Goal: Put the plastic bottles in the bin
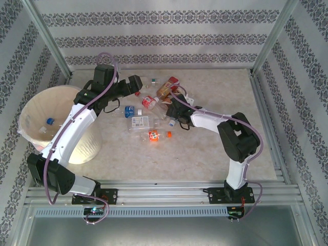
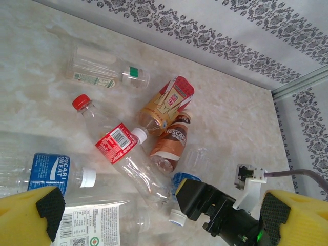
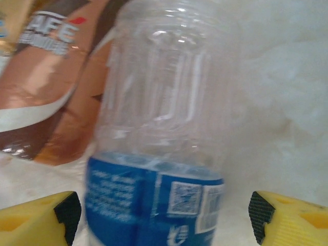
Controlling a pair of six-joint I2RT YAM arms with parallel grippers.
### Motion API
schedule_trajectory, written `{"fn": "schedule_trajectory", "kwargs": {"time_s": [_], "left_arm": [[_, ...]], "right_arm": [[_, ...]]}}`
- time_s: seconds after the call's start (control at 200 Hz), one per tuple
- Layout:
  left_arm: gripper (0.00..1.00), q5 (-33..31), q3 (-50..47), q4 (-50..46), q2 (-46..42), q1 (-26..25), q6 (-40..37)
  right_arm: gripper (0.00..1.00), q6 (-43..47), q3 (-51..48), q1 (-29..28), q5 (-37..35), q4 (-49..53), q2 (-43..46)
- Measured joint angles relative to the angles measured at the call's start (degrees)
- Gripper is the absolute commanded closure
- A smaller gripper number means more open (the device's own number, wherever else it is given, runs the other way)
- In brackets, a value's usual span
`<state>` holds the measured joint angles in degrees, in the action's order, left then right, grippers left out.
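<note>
Bin [image 1: 26, 114]: stands at left of table [image 1: 215, 87], close beside left arm [image 1: 72, 128], upright and open-topped (pale pinkish inside); holds a few bottles already, one with blue cap [image 1: 49, 121].
Plastic bottles [image 1: 148, 110]: lie in loose heap at middle of table, toward far side, right of bin and apart from it.
Left gripper [image 2: 161, 209]: hangs over far-left part of heap, fingers [image 2: 48, 210] spread wide, nothing between them.
Under left gripper: red-capped bottle [image 2: 120, 146] on its side, with white cap of amber bottle [image 2: 166, 100] resting against its label; brown coffee bottle [image 2: 171, 143] touching amber one; green-labelled bottle [image 2: 100, 72] farther off; Pocari Sweat bottle [image 2: 51, 171] at near left.
Right gripper [image 3: 164, 210]: sits low at right side of heap, jaws spread to either side of clear blue-labelled bottle [image 3: 159, 128]; one pad [image 3: 68, 207] just beside bottle, gap showing at other, so no pinch.
Near side of heap: small orange-labelled bottle [image 1: 153, 135] with orange cap lies on its side.
</note>
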<state>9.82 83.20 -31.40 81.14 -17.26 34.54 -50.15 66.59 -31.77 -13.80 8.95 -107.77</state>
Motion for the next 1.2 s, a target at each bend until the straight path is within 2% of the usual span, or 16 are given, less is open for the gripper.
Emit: {"fn": "schedule_trajectory", "kwargs": {"time_s": [0.24,0.395,0.555,0.789,1.204], "left_arm": [[0.00,-0.4,-0.5,0.0,0.0,0.0,0.0],[0.00,-0.4,-0.5,0.0,0.0,0.0,0.0],[0.00,-0.4,-0.5,0.0,0.1,0.0,0.0],[0.00,-0.4,-0.5,0.0,2.1,0.0,0.3],[0.00,1.8,-3.0,3.7,4.1,0.0,1.6]], "right_arm": [[0.12,-0.7,0.0,0.0,-1.8,0.7,-0.5],[0.10,-0.2,1.2,0.0,-1.5,0.7,-3.8],[0.19,0.4,1.1,0.0,-2.4,0.7,-4.5],[0.43,4.1,-4.8,0.0,-2.8,-3.4,-0.9],[0.53,14.9,-17.6,0.3,3.4,-12.1,16.0]]}}
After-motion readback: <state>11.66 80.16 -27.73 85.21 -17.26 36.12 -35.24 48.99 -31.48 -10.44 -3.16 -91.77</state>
